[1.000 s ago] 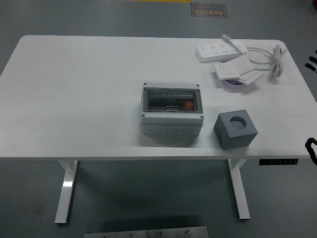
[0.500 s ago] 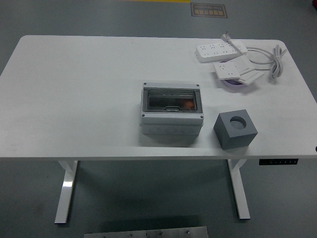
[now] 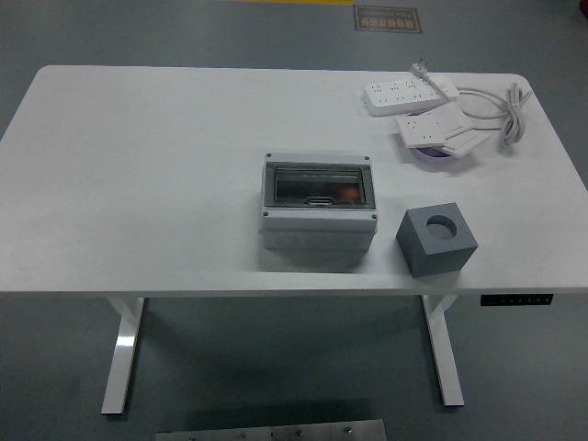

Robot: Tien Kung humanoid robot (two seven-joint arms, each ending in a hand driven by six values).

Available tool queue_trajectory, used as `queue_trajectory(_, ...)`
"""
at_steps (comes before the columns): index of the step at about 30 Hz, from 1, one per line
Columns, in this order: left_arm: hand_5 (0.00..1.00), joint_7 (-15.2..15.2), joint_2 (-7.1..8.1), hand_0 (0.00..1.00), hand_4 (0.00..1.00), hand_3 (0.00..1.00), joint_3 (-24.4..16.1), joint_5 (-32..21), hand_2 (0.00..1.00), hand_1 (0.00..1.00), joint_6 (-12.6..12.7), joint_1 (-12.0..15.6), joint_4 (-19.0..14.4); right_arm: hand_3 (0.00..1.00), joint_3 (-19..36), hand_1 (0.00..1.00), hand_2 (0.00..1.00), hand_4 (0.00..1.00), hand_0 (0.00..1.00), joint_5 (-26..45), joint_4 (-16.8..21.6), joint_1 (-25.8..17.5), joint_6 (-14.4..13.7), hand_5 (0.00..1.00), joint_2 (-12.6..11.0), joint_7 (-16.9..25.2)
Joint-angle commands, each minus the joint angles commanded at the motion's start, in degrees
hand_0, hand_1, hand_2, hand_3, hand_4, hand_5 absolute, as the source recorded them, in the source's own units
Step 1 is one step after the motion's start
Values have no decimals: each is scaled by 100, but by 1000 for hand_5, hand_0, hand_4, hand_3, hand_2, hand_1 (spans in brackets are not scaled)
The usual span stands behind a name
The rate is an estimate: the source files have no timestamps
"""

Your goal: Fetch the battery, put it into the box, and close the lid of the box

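1. Neither hand of the robot shows anywhere in the head view, so whether the fingers are wide, curled or holding something cannot be told, and no relation between the battery and a hand can be read off.
2. The box (image 3: pixel 319 204) sits near the middle of the white desk (image 3: pixel 138 184), a little toward the near edge. Its lid (image 3: pixel 319 184) is a smoky, see-through panel lying flat and shut over the top.
3. Through the lid an orange shape (image 3: pixel 348 193) shows dimly in the right part of the box. It may be the battery, but the tinted panel blurs it too much to be sure, and its outline, long axis and heading cannot be made out.
4. The box is a light grey rectangle with its long side running left to right, parallel to the desk's near edge, with a screw at each corner of its top frame.
5. Just right of the box, and slightly nearer the desk's front edge, stands a dark grey block (image 3: pixel 436 240) with a round hole in its top face; it is turned a little askew and does not touch the box.
6. Well behind the box and to its right lie two white power strips (image 3: pixel 409 91), with a coiled white cable (image 3: pixel 510 115) beside them. A purple object (image 3: pixel 432 156) is mostly covered by the nearer strip.
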Motion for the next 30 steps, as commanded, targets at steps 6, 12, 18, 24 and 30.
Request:
queue_trajectory(6, 2, 0, -8, 632, 500, 541, 24, -28, 573, 698, 28, 54, 8, 629, -70, 561, 591, 795, 587, 2, -6, -7, -19, 618, -7, 14)
queue_trajectory(12, 2, 0, -43, 632, 500, 541, 210, -343, 573, 698, 180, 258, 14, 628, -193, 555, 588, 791, 581, -36, -57, 36, -47, 617, -1, 6)
queue_trajectory(18, 2, 0, -48, 632, 500, 541, 370, -618, 573, 698, 307, 421, 15, 624, -366, 548, 580, 786, 579, -93, -184, 191, -60, 619, 16, -22)
queue_trajectory(24, 2, 0, -6, 632, 500, 541, 520, -900, 573, 698, 437, 529, 13, 623, -462, 548, 578, 783, 581, -122, -377, 350, -61, 618, 91, -51)
queue_trajectory(30, 2, 0, 22, 632, 500, 541, 612, -1060, 573, 698, 531, 606, 14, 624, -602, 546, 580, 776, 582, -43, -559, 477, -64, 613, 63, -79)
